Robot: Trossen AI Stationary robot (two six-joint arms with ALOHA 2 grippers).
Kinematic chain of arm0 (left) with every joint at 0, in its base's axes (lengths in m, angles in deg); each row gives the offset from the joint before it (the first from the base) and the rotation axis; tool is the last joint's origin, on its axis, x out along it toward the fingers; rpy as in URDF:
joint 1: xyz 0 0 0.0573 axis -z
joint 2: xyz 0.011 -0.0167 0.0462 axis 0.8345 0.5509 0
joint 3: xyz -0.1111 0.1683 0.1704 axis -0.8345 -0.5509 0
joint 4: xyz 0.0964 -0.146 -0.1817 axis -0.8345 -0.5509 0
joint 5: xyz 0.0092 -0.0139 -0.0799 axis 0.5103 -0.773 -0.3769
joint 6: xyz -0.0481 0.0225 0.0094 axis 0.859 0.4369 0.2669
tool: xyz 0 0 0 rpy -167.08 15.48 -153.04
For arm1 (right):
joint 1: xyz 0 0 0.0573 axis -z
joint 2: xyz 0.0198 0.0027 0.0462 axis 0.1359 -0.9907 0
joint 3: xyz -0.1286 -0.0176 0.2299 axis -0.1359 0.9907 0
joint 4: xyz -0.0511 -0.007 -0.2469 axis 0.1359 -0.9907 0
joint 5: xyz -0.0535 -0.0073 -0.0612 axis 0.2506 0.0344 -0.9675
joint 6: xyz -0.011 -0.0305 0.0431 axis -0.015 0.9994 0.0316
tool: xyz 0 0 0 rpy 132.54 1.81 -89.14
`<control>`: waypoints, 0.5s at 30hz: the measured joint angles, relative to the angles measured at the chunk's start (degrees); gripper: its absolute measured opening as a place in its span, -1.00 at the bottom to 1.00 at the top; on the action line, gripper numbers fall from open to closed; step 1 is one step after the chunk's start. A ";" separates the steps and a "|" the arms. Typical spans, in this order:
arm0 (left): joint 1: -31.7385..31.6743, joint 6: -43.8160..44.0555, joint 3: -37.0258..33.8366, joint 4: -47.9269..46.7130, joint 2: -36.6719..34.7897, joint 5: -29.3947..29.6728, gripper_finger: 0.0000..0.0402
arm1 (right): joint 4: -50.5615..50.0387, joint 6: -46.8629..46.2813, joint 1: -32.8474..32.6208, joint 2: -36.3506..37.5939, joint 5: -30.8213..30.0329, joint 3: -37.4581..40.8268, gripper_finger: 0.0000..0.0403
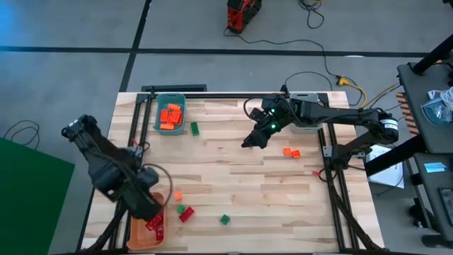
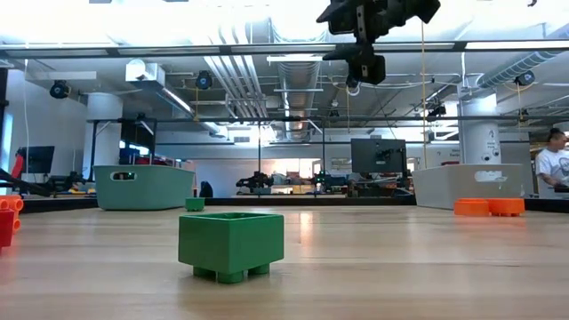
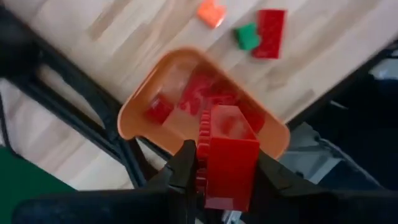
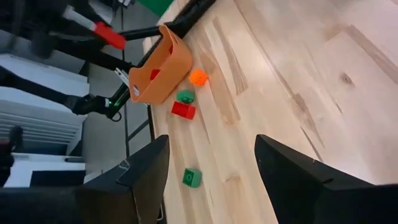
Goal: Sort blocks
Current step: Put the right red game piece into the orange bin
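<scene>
Left gripper (image 3: 227,180) clamped on red block (image 3: 227,155), directly above orange bin (image 3: 140,102); right gripper (image 4: 208,180) hung open, well apart.

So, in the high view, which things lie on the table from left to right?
Orange bin → teal bin → green block → another green block → two orange blocks → grey bin.
</scene>
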 joint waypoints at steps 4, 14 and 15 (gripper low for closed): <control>5.37 10.78 -9.09 6.82 -4.58 2.25 -0.67 | 1.32 0.07 0.00 0.00 -0.10 0.00 0.14; 13.33 24.86 -24.80 18.00 -7.93 3.62 -0.67 | 1.78 0.12 0.00 -0.02 -0.44 0.00 0.13; 13.65 24.90 -25.35 18.35 -7.56 3.66 -0.67 | 1.78 0.13 0.00 -0.02 -0.44 0.00 0.13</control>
